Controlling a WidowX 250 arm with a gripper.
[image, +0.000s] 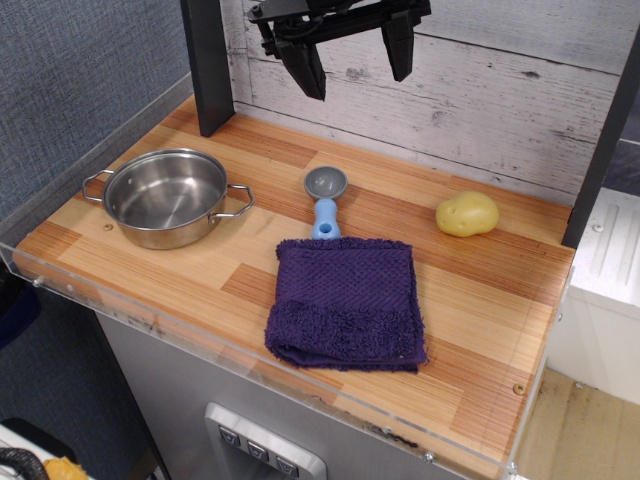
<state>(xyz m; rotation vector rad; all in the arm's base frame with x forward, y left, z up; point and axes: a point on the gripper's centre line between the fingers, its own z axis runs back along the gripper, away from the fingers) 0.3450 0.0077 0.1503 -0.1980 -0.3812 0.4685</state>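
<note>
gripper (357, 86) | matte black | two tapered fingers (303, 62) | flat crossbar (340, 18), maybe bolted

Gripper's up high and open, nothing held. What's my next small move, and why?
Probably ease the gripper down toward the blue scoop and stop just above it. The gripper hangs open and empty, well above the counter, and the scoop lies nearest below it, handle end meeting the purple cloth at its edge.

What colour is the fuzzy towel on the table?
The towel is dark purple, seen best in the only view, observation.image.
</note>
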